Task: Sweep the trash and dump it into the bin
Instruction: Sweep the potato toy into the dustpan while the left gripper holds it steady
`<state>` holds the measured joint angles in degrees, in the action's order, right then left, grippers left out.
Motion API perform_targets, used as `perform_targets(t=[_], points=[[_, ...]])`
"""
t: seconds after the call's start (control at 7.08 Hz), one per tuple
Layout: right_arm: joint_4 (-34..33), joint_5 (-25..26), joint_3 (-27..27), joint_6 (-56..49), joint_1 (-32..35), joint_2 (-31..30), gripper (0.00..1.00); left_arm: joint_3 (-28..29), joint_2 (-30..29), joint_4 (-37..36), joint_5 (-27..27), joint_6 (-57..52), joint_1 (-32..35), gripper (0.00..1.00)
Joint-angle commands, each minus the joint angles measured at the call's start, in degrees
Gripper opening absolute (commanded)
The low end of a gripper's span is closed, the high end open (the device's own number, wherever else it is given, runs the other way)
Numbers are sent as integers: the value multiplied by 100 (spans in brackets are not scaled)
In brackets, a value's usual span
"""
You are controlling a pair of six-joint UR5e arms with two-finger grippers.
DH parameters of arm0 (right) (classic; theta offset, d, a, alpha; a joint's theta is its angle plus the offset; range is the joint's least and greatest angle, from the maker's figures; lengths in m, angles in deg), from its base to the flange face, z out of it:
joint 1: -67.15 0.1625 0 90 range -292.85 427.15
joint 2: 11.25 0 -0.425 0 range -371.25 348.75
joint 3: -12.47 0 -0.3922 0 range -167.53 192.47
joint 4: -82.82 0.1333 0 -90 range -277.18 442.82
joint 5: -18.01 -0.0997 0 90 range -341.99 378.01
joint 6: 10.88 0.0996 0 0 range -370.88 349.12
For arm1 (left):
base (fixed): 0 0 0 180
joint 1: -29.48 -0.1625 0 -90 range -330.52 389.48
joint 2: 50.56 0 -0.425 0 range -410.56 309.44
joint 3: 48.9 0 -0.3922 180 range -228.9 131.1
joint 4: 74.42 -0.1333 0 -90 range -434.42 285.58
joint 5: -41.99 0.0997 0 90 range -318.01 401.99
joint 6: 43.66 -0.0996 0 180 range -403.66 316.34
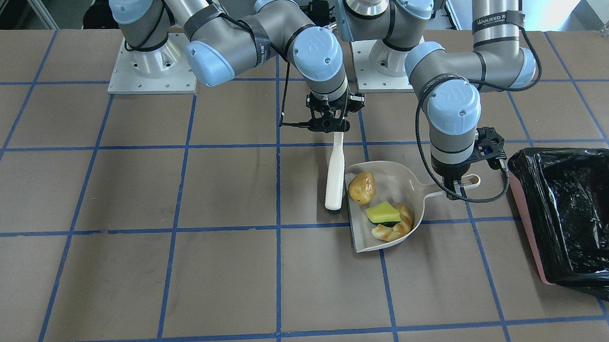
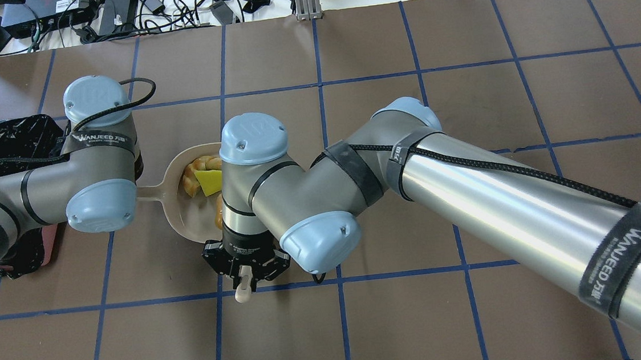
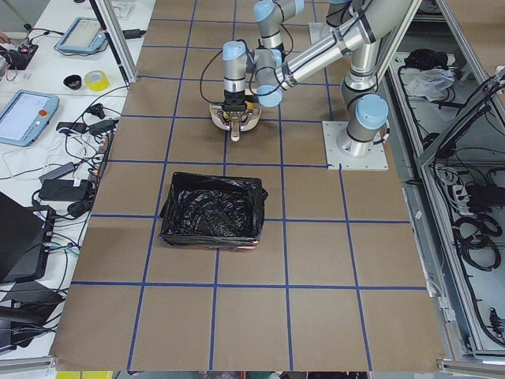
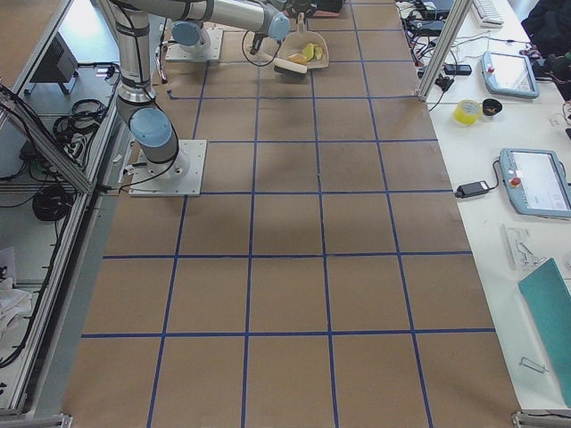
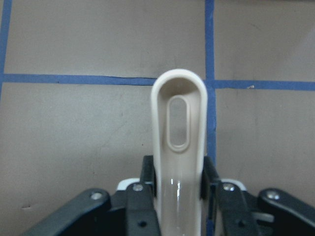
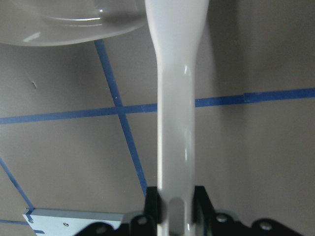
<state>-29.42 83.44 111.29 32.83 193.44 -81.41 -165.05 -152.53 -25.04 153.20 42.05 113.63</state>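
The beige dustpan (image 1: 392,177) lies on the table and holds the trash: a golden-brown potato lump (image 1: 362,187), a yellow sponge wedge (image 1: 383,212) and an orange-white croissant piece (image 1: 395,228). My left gripper (image 1: 457,188) is shut on the dustpan's handle (image 5: 178,113). My right gripper (image 1: 333,127) is shut on the white brush (image 1: 335,175), whose dark bristles rest on the table beside the dustpan's mouth. The bin (image 1: 526,224), pinkish with a black bag (image 1: 574,207), stands beyond the dustpan's handle end. In the overhead view my right wrist hides part of the dustpan (image 2: 183,213).
The brown table has a grid of blue tape lines (image 1: 277,192). Both arm bases (image 1: 151,65) stand at the table's robot side. The bin (image 3: 211,209) stands apart from the dustpan on the left arm's side. Cables and devices (image 2: 112,7) lie past the far edge.
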Motion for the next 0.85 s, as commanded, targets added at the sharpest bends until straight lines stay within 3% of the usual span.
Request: perform_targets(t=[0.0,0.14,0.28,0.42,0.71], points=[[-105,-13,-90,-20,27,63,0,13,-25,19,15,25,39,0],[-367,-39,-108,-142,27,142,0,13,-25,36,-11,16,40,0],[-587,-518,-134,-299,19,238,0,13,-34,132,-47,16,40,0],[-598,-592,-248,-440,-8,283,0,13,-34,159,-64,16,40,0],[-388,-279,-345,-494,-8,275,0,144,-34,360,-310,16,40,0]])
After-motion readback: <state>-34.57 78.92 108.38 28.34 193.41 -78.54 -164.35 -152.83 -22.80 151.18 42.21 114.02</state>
